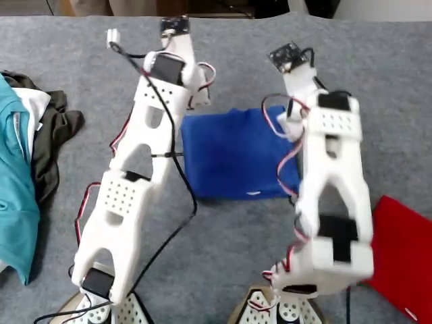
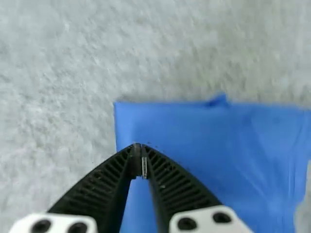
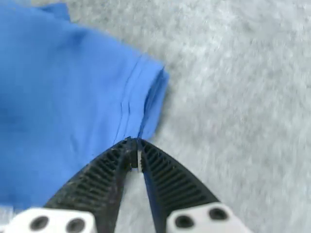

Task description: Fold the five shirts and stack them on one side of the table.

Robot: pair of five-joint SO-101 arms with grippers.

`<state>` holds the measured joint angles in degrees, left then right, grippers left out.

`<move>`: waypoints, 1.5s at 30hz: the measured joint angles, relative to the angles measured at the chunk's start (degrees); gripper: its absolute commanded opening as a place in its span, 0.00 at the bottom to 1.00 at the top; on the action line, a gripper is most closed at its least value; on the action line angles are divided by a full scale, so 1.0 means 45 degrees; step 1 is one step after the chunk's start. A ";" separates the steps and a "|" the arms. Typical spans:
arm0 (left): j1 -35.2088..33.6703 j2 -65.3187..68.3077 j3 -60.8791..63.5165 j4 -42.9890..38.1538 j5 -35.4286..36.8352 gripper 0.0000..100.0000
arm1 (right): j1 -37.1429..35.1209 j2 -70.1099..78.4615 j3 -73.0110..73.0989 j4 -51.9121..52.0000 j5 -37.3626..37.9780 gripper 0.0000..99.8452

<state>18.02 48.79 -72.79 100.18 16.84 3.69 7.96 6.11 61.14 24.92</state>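
A folded blue shirt lies flat in the middle of the grey table, between my two arms. My left gripper is shut just above the blue shirt, close to one corner and side edge, with nothing visibly pinched. My right gripper is also shut, over the opposite edge of the blue shirt, where a hemmed fold ends. A red shirt lies folded at the near right of the table.
At the left edge sits a loose pile: a teal shirt, a white one and a dark olive one. Bare grey table lies behind the blue shirt and at the far right.
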 measured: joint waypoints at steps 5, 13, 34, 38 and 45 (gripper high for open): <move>0.0762 -0.2364 0.4337 -0.0059 0.0000 0.02 | -0.0332 0.3360 -0.3223 0.0645 -0.0176 0.01; 0.0840 -0.3009 0.8908 -0.2501 0.0156 0.02 | -0.0527 0.6681 -0.6994 0.1524 -0.0469 0.01; 0.0430 -0.3438 1.2659 -0.6349 0.1114 0.02 | -0.0547 0.7853 -0.8928 0.2520 -0.0332 0.01; 0.0195 -0.3438 1.0393 -0.5529 0.1192 0.02 | -0.0527 0.7834 -0.8928 0.2969 -0.0332 0.01; -0.0918 -0.2735 0.7092 -0.5705 0.1192 0.02 | -0.0742 0.6291 -0.8928 0.4532 -0.0332 0.01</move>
<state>13.89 36.48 -40.88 74.51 22.20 0.35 36.26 -34.07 81.54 23.43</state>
